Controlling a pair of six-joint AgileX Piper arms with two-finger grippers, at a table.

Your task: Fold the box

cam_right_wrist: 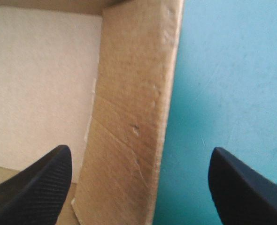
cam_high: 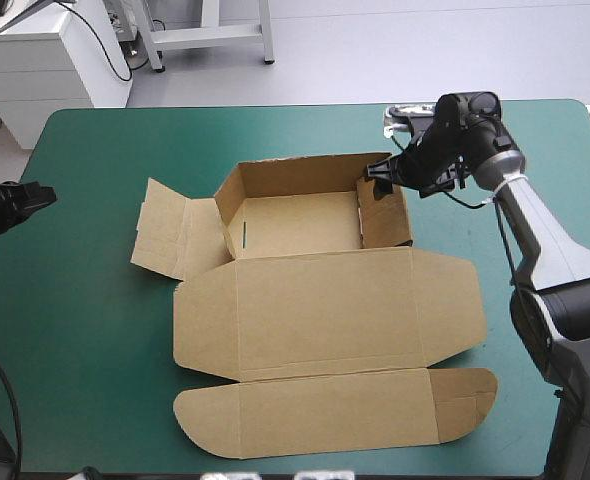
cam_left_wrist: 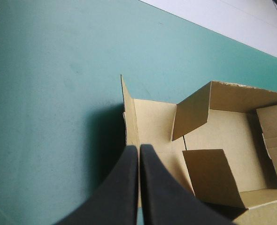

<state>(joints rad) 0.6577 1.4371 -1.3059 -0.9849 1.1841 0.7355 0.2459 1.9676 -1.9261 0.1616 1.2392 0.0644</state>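
straddling: right gripper (cam_right_wrist: 139, 151) wide apart, empty, across right wall of brown cardboard box (cam_high: 315, 290)
box: mid-table, long axis left-right, lid flat
left gripper (cam_left_wrist: 139, 150): closed, empty, well left of box
nearer: right

Counter (cam_high: 85, 330) with teal-green cover, carrying one item. The brown box (cam_high: 320, 315) is lying near the middle. Its tray part is standing with walls raised toward the far edge, while its lid and side flaps are resting flat on the cover toward the near edge.
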